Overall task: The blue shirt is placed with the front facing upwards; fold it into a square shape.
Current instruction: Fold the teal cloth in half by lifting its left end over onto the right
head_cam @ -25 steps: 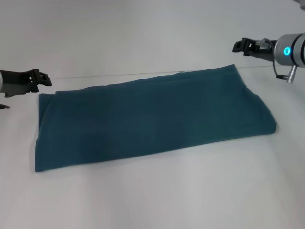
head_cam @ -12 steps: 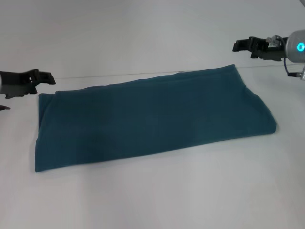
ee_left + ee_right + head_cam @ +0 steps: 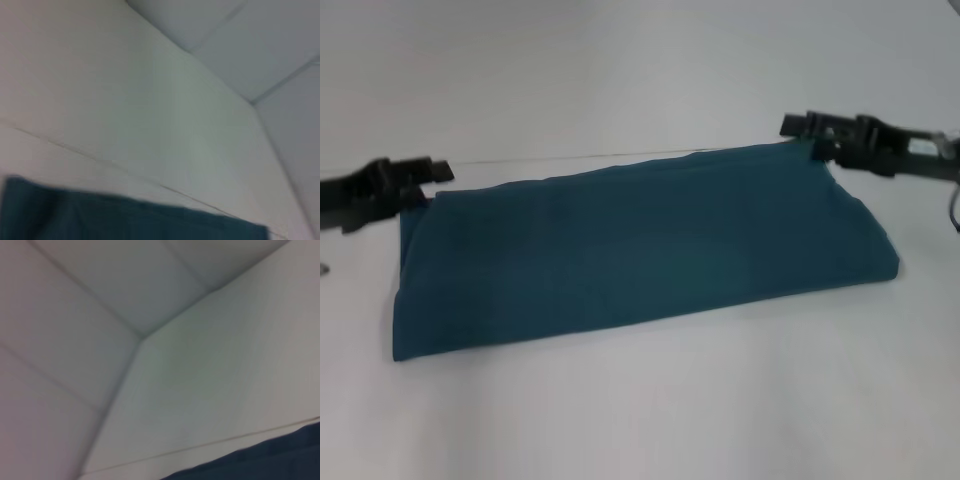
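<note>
The blue shirt [image 3: 640,245] lies on the white table as a long folded band, with plain teal cloth on top and no lettering showing. My left gripper [image 3: 428,172] is above the band's far left corner, at the cloth's edge. My right gripper [image 3: 808,130] is at the far right corner, high above the cloth's rim. Neither one touches the cloth. A strip of the blue shirt [image 3: 125,220] runs along the edge of the left wrist view. One corner of the blue shirt [image 3: 270,460] shows in the right wrist view.
The white table [image 3: 640,400] stretches all round the shirt. A thin seam line [image 3: 570,158] crosses the table just behind the cloth. White wall panels [image 3: 100,315] rise beyond the table.
Both arms have swung inward and up. The left gripper moved right to the far left corner. The right gripper moved left and higher to the far right corner. The shirt has not shifted.
</note>
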`<control>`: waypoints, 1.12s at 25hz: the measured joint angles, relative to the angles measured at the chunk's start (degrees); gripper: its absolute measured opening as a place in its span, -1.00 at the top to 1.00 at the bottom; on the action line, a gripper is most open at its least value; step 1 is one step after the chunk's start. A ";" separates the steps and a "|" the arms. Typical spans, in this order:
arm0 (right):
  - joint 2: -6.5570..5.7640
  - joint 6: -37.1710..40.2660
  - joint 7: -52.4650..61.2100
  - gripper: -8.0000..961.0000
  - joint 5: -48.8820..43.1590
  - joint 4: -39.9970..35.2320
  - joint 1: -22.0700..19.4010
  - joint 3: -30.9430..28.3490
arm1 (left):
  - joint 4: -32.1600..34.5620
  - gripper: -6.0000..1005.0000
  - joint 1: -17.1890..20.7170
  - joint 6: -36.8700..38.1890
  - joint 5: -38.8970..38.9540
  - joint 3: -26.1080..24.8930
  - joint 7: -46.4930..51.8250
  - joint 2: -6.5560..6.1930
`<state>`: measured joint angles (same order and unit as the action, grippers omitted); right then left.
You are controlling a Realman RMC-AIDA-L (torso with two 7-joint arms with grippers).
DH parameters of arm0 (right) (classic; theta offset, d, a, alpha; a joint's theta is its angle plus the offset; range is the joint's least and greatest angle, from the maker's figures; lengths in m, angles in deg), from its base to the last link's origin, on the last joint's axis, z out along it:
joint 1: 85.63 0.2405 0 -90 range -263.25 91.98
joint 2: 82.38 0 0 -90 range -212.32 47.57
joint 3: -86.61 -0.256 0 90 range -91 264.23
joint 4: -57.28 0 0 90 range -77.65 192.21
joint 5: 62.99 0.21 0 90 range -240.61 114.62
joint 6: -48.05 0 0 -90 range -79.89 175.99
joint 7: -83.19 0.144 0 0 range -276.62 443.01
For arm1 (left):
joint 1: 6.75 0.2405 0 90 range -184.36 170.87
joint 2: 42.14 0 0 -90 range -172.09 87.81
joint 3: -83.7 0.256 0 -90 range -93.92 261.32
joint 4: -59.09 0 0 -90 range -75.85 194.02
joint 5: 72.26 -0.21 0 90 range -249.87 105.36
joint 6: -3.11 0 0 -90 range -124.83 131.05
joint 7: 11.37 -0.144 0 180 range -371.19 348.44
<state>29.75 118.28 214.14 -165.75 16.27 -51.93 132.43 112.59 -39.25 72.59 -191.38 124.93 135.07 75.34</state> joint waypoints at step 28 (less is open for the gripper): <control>-0.31 18.40 -12.21 -0.91 1.49 7.09 -8.11 -10.83 | -16.43 -0.22 6.43 -2.56 14.62 -2.12 -5.13 2.17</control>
<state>29.44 136.69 201.93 -164.26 23.36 -60.04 121.61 96.16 -32.83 70.03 -176.76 122.81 129.95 77.51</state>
